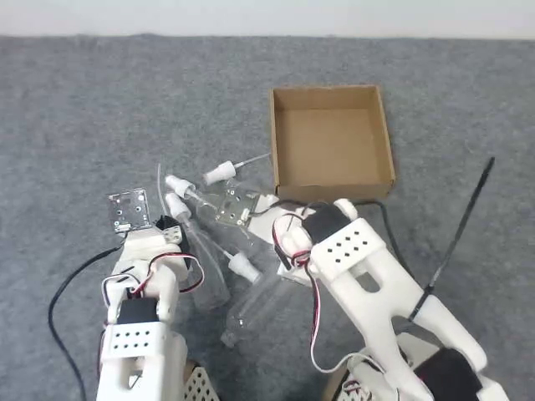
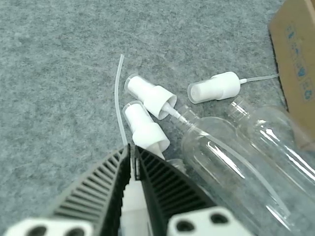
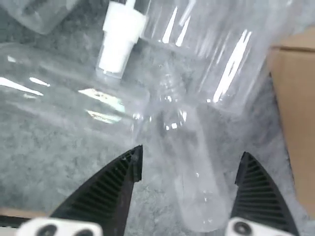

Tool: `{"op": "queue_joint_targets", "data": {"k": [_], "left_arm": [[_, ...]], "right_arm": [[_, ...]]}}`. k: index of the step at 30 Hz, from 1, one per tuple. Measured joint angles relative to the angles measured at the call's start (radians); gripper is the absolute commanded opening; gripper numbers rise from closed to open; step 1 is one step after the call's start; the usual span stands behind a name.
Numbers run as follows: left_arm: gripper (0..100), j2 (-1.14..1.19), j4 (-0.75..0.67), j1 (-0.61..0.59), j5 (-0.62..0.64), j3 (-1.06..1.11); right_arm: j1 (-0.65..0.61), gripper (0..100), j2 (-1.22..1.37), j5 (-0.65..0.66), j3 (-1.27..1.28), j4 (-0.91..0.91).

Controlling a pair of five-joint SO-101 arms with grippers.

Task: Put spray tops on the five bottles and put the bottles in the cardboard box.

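Right gripper spread wide astride clear bottle; left gripper pinched white spray top, tube forward. Bottle probably wanted firm grip before threading.

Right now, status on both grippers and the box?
Left gripper shut on dip tube. Right gripper open, straddling a bottle. Cardboard box holds no bottle. Loose spray tops lie close by.

Clear bottles and spray tops lie beside the cardboard box.
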Motion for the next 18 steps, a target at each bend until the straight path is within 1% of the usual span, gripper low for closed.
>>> {"op": "queue_joint_targets", "data": {"k": [10,18], "left_arm": [[1,0.000,0.000,0.002,0.000,0.000],[1,0.000,0.000,-0.002,0.000,0.000]], "right_arm": [[-0.002,27.5,0.005,0.011,0.025,-0.043],[0.012,27.7,0.203,0.011,0.025,-0.120]]}}
